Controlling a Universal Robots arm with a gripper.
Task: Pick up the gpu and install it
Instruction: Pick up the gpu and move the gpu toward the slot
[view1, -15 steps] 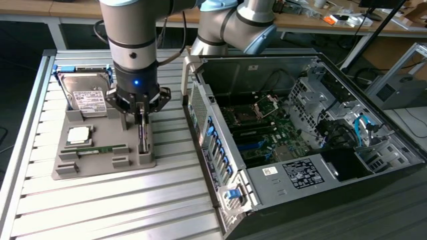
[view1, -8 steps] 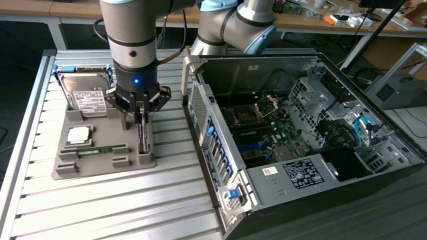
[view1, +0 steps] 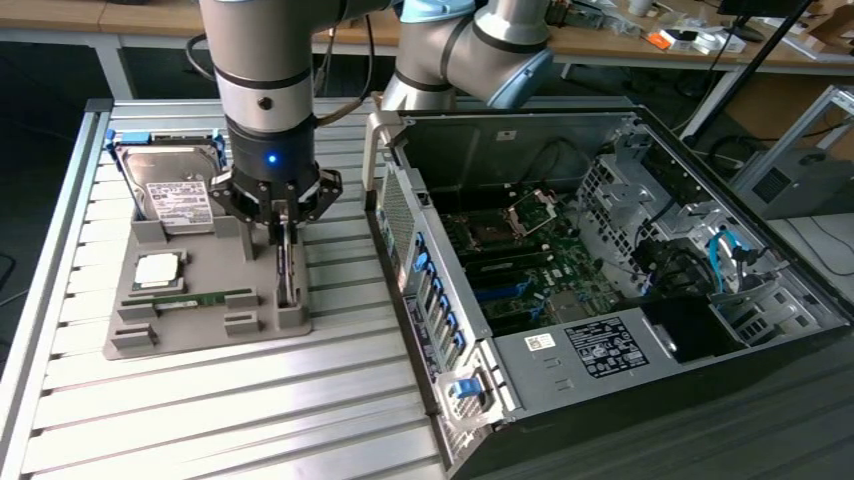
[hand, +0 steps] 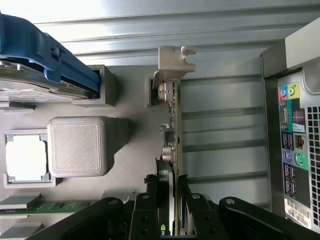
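Observation:
The gpu (view1: 286, 268) stands on edge in a slot of the grey holder (view1: 200, 335) on the slatted table. It is a thin dark card with a silvery metal bracket (hand: 172, 62) at its far end. My gripper (view1: 283, 235) hangs straight above it, and its black fingers (hand: 151, 187) press against both faces of the gpu (hand: 173, 120). The gripper (hand: 167, 179) is shut on the card near its fan end. The card's lower edge still sits at the holder.
The holder also carries a silver hard drive (view1: 174, 185) in blue rails, a square processor (view1: 158, 267) and a green memory stick (view1: 187, 297). The open computer case (view1: 587, 270) lies at the exterior view's right, its port panel (hand: 295, 135) close to the card.

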